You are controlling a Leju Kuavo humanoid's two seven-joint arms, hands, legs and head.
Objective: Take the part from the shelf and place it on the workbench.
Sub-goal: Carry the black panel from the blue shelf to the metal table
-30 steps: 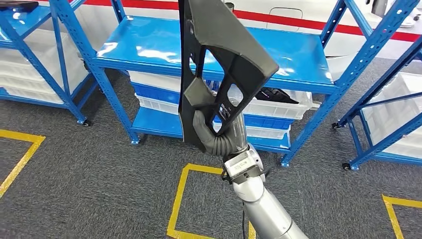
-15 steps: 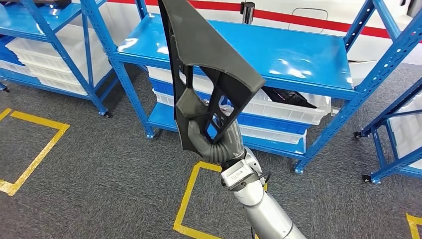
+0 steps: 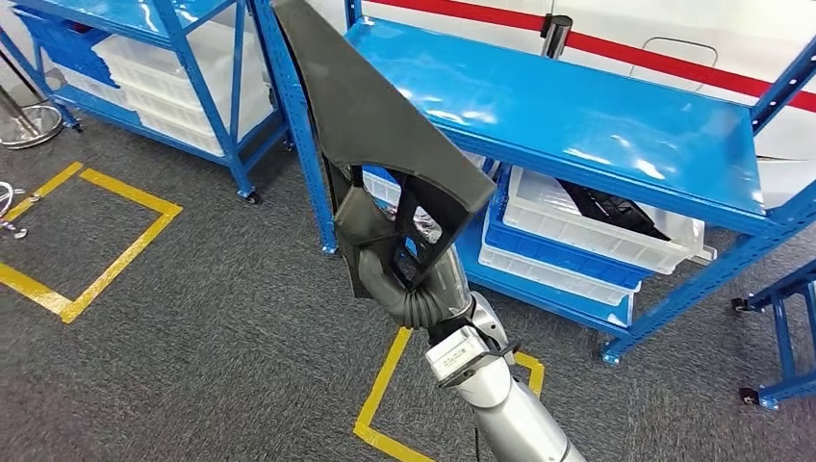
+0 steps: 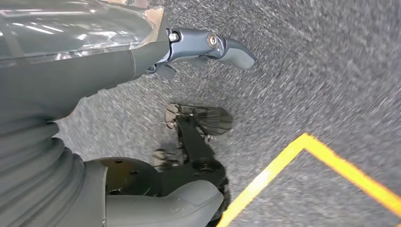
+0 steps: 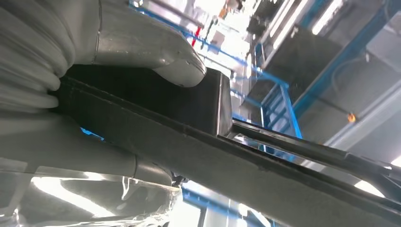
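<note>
While its fingers [image 3: 385,252] wrap the lower strut, the right hand [image 3: 399,274] carries the part [image 3: 380,125] upright above them, presumably to clear the shelf [image 3: 577,115]; left hand [image 4: 94,71] fingers open.

L hand [image 4: 142,94] hangs over grey carpet [image 4: 307,71], fingers apart, holding nothing; yellow tape line [image 4: 302,161] on floor nearby.

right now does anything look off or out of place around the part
Nothing stands out. The right hand grips the dark part near its lower end, holding it upright above the carpet. Behind it the white bins sit squarely on the blue shelf.
</note>
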